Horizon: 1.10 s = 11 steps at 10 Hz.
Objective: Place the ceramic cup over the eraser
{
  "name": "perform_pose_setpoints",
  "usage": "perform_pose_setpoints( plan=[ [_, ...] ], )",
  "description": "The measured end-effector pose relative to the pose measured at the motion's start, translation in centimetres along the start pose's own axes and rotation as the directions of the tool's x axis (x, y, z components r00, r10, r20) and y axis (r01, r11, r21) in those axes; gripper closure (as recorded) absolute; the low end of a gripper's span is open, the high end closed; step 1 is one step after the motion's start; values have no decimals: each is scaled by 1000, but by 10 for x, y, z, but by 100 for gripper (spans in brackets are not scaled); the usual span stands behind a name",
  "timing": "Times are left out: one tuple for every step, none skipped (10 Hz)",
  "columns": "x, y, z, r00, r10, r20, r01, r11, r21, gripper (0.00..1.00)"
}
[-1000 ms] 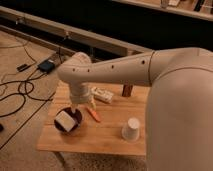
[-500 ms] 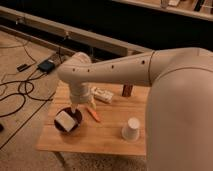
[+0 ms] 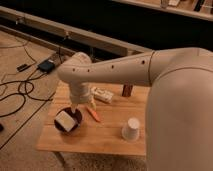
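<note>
The ceramic cup (image 3: 131, 129) is small, white and tapered, and stands on the wooden table (image 3: 107, 135) at the front right. The eraser (image 3: 127, 90), a small dark reddish-brown block, stands upright near the table's back edge, well behind the cup. My gripper (image 3: 75, 108) hangs from the white arm over the table's left side. It is just above a dark bowl, far left of both cup and eraser, and nothing shows in its hold.
A dark round bowl (image 3: 64, 128) holding a white block (image 3: 66, 119) sits at the table's left. An orange stick-like object (image 3: 94, 114) lies beside it. A long white pack (image 3: 102, 94) lies behind. Cables (image 3: 20, 90) and a dark box (image 3: 46, 65) lie on the floor to the left.
</note>
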Motion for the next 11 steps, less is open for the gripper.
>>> perform_pose_setpoints(
  plan=[
    [0,0,0,1000,0,0,0,1000,0,35],
    [0,0,0,1000,0,0,0,1000,0,35],
    [0,0,0,1000,0,0,0,1000,0,35],
    [1,-2,0,1000,-2,-1,2,1000,2,35],
    [3,-15,2,1000,-8,0,8,1000,11,35],
    [4,-29,3,1000,-4,3,4,1000,22,35],
    [6,-39,3,1000,4,5,-4,1000,23,35],
    [10,-58,4,1000,28,12,-28,999,20,35],
    [13,-70,4,999,47,15,-47,999,18,35],
    [18,-85,6,997,73,17,-74,997,13,35],
    [24,-102,8,994,108,15,-108,994,-2,35]
  ],
)
